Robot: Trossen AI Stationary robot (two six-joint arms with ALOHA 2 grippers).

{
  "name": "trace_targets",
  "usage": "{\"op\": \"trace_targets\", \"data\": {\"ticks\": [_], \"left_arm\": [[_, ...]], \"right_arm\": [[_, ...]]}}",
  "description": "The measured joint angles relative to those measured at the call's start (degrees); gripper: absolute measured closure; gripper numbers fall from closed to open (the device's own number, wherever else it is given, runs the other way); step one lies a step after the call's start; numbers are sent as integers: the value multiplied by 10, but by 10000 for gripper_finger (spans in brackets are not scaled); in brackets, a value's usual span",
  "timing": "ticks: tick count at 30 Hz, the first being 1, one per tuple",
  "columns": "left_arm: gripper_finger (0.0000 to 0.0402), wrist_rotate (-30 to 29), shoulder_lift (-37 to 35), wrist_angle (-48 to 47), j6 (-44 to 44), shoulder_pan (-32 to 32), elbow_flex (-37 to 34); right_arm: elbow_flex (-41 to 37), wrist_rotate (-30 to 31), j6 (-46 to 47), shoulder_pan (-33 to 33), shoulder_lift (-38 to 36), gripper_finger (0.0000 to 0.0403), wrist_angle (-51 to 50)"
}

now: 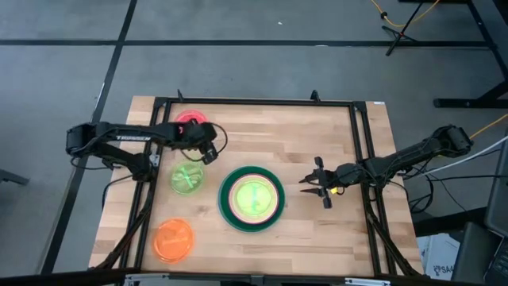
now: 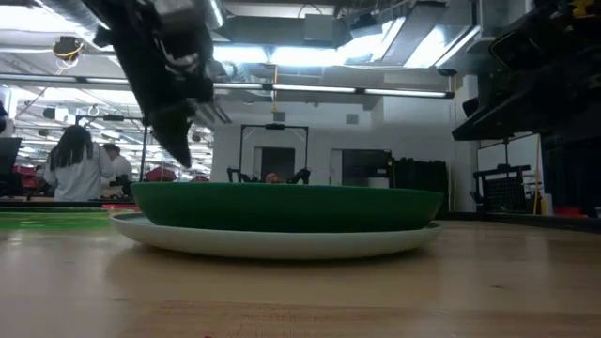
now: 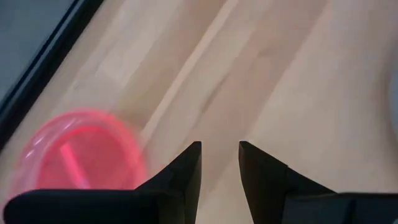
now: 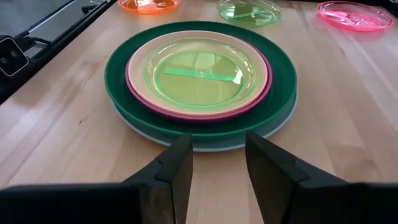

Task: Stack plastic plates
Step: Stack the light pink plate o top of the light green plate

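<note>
Plastic: thin, light, stiff and slick plates, I'd guess — likely to skid if nudged.
Stack [image 1: 252, 199]: mid-table, lime plate on top, then peach, magenta, green, pale blue.
Loose: red plate [image 1: 190, 121], lime one [image 1: 187, 178], orange [image 1: 174, 239].
Left gripper [image 1: 208, 152]: near the red plate, fingers apart, empty.
Right gripper [image 1: 316, 185]: beside the stack — apart, empty.
Grab: pinch a rim.
</note>
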Motion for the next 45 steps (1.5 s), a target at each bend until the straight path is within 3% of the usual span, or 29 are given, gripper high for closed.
{"op": "trace_targets", "data": {"ticks": [5,14,19,24,29,45], "left_arm": [[295,-24,62,-65,23,46,34],[271,-7,140,-71,20,74,38],[271,-45,170,-71,20,76,38],[271,-99,181,-71,0,77,38],[271,-63,181,-64,-5,91,38],[271,-46,181,-34,9,148,38]], "right_arm": [[0,-5,19,0,0,262,-6],[0,10,27,0,0,262,-35],[0,9,25,0,0,262,-36],[0,9,23,0,0,262,-36],[0,9,21,0,0,262,-35],[0,13,21,0,0,262,-35]]}}
